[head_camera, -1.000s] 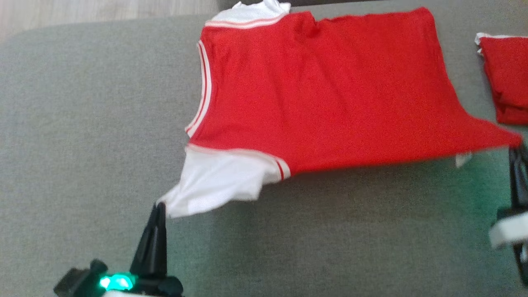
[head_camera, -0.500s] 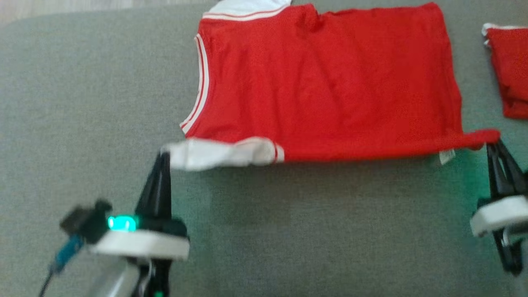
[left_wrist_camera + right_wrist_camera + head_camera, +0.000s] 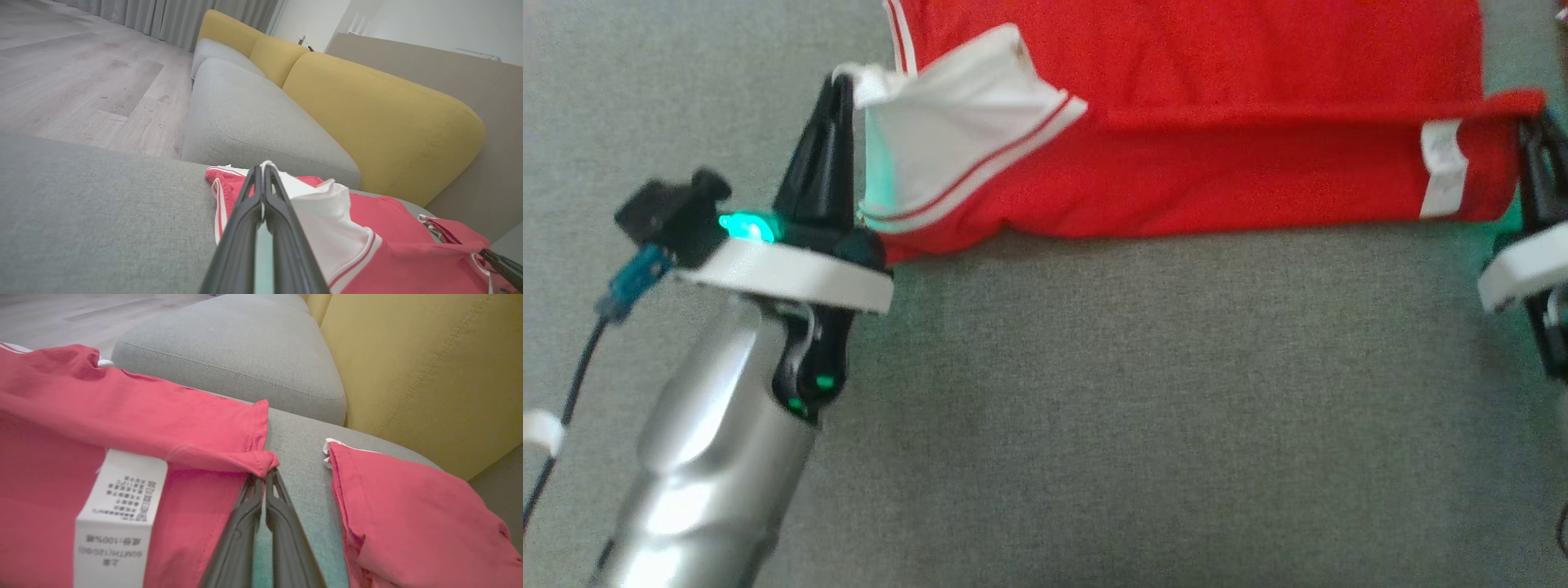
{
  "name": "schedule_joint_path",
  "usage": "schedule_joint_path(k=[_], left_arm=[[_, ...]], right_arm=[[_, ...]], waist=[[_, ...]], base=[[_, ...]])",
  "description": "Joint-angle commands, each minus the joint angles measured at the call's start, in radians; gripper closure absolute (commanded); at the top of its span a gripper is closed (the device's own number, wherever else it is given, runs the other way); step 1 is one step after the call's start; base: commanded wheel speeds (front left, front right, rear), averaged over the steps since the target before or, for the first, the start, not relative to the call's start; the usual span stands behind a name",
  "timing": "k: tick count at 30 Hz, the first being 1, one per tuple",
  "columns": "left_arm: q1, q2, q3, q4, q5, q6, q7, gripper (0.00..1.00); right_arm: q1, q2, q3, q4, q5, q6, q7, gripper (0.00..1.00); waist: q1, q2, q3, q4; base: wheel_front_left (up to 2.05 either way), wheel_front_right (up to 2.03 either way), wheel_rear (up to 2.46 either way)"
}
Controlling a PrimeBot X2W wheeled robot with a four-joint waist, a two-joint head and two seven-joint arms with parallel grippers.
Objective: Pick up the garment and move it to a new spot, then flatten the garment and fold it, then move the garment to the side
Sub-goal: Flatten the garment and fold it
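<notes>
The garment [image 3: 1192,106] is a red shirt with white sleeves and striped trim, spread on a grey cushion [image 3: 1094,408]. Its near edge is lifted and curled back over the rest. My left gripper [image 3: 837,82] is shut on the white sleeve [image 3: 947,139], and the left wrist view shows that sleeve [image 3: 310,204] pinched at the fingertips. At the right edge my right gripper [image 3: 1534,122] is shut on the red hem corner [image 3: 263,461]. A white care label [image 3: 118,514] hangs from the raised hem.
A second red garment [image 3: 408,510] lies folded on the cushion just right of my right gripper. Yellow back cushions [image 3: 380,122] stand beyond, another grey seat cushion [image 3: 253,118] and wooden floor [image 3: 81,81] farther off.
Both grippers have carried the near edge of the garment away from me, so the white sleeve and hem now fold over the red body. The head camera has shifted too.
</notes>
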Motion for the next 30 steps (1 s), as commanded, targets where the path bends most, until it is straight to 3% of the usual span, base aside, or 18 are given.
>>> schedule_joint_path(k=[1,3,4,5,6,11,18,24,30], left_arm=[[-0.048,0.023,0.023,-0.010,0.010,-0.008,-0.001,1.00],[-0.084,0.019,0.017,0.025,0.014,-0.014,-0.005,1.00],[-0.099,0.014,0.012,0.043,0.015,-0.016,-0.006,0.82],[-0.111,0.010,0.007,0.060,0.016,-0.018,-0.010,0.07],[-0.121,0.007,0.004,0.074,0.019,-0.020,-0.017,0.00],[-0.120,0.003,-0.008,0.111,0.065,-0.008,-0.057,0.00],[0.042,0.000,-0.053,0.111,0.187,0.087,-0.089,0.00],[0.151,-0.015,-0.029,0.152,0.205,0.215,-0.087,0.00],[0.171,-0.020,-0.039,0.206,0.175,0.214,-0.019,0.00]], right_arm=[[-0.022,-0.030,0.027,-0.006,0.013,0.007,-0.003,1.00],[-0.064,-0.039,0.048,0.027,0.023,0.007,-0.007,1.00],[-0.082,-0.041,0.053,0.042,0.027,0.007,-0.014,0.87],[-0.099,-0.041,0.056,0.055,0.030,0.007,-0.028,0.16],[-0.113,-0.039,0.063,0.063,0.035,0.007,-0.049,0.00],[-0.137,-0.027,0.089,0.090,0.053,0.007,-0.102,0.00],[-0.091,0.017,0.069,0.087,0.072,0.007,-0.129,0.00],[-0.021,0.061,0.047,0.038,0.053,0.007,-0.130,0.00],[0.012,0.083,0.036,0.034,0.042,0.007,-0.130,0.00]], waist=[[-0.0003,0.0000,0.028,-0.004],[-0.0003,0.0000,0.044,-0.004],[-0.0003,0.0000,0.049,-0.003],[-0.0003,0.0000,0.052,-0.003],[-0.0003,0.0000,0.054,-0.003],[-0.0003,0.0000,0.048,-0.007],[-0.0003,0.0000,-0.001,-0.024],[-0.0003,0.0000,-0.028,-0.042],[-0.0003,0.0000,-0.041,-0.053]], base=[[0.00,0.00,0.00],[0.00,0.00,0.00],[0.00,0.00,0.00],[0.00,0.00,0.00],[0.00,0.00,0.00],[0.00,0.00,0.00],[0.00,0.00,0.00],[0.00,0.00,0.00],[0.00,0.00,0.00]])
